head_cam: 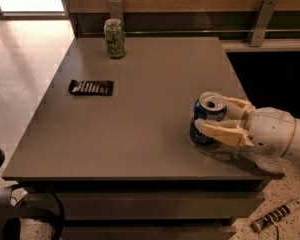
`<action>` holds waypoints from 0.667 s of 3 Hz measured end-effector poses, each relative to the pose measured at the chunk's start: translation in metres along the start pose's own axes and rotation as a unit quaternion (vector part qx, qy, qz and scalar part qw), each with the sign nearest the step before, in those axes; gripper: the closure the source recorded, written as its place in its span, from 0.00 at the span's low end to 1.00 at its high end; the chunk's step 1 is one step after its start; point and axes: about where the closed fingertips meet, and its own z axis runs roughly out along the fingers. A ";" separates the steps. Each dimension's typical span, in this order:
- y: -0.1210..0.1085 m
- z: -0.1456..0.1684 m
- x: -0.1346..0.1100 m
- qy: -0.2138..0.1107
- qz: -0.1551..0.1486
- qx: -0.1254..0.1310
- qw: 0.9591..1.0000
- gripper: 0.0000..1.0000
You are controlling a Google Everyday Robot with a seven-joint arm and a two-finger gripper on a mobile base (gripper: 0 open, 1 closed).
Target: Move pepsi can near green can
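The dark blue pepsi can stands upright near the right front of the grey table. My gripper reaches in from the right, with one finger across the can's front side and the other finger behind it. The fingers are closed against the can, which still rests on the table. The pale green can stands upright at the far left of the table, well away from the pepsi can.
A flat black snack packet lies on the left part of the table. A wooden wall with a metal rail and brackets runs behind the table. Cables lie on the floor at the front left.
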 end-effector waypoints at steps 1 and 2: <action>0.001 0.002 -0.001 0.000 -0.001 -0.002 1.000 0.98; -0.025 -0.004 -0.015 0.020 0.005 0.011 1.000 1.00</action>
